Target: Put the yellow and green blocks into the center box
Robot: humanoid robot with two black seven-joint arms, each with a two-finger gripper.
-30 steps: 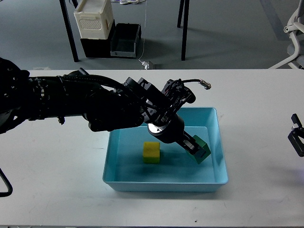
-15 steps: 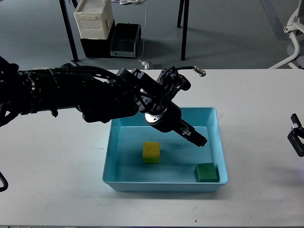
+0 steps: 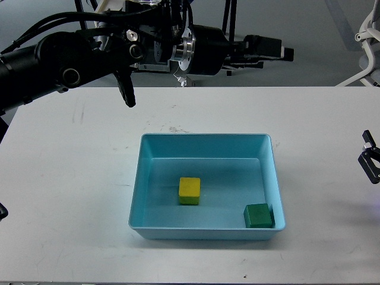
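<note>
a: well, where do the blocks sit?

b: both lie inside the light blue box point(image 3: 138, 196) in the middle of the white table point(image 3: 65, 196). the yellow block point(image 3: 189, 190) rests on the box floor a little left of centre, clear of every wall. the green block point(image 3: 258, 215) is tucked into the near right corner, close against the right wall and the front wall.

a: are the two blocks touching?

b: no, they lie apart, with bare blue floor between them.

a: and the left gripper point(image 3: 284, 51)?

b: it is up high above the far edge of the table, pointing to the right, well away from the box. it is seen dark and side-on, so i cannot tell how far its fingers are parted. nothing shows in its grasp.

a: the right gripper point(image 3: 369, 164)?

b: only a small black part of it shows at the right edge of the view, above the table beside the box. i cannot tell whether it is parted or closed, and nothing is seen in it.
</note>
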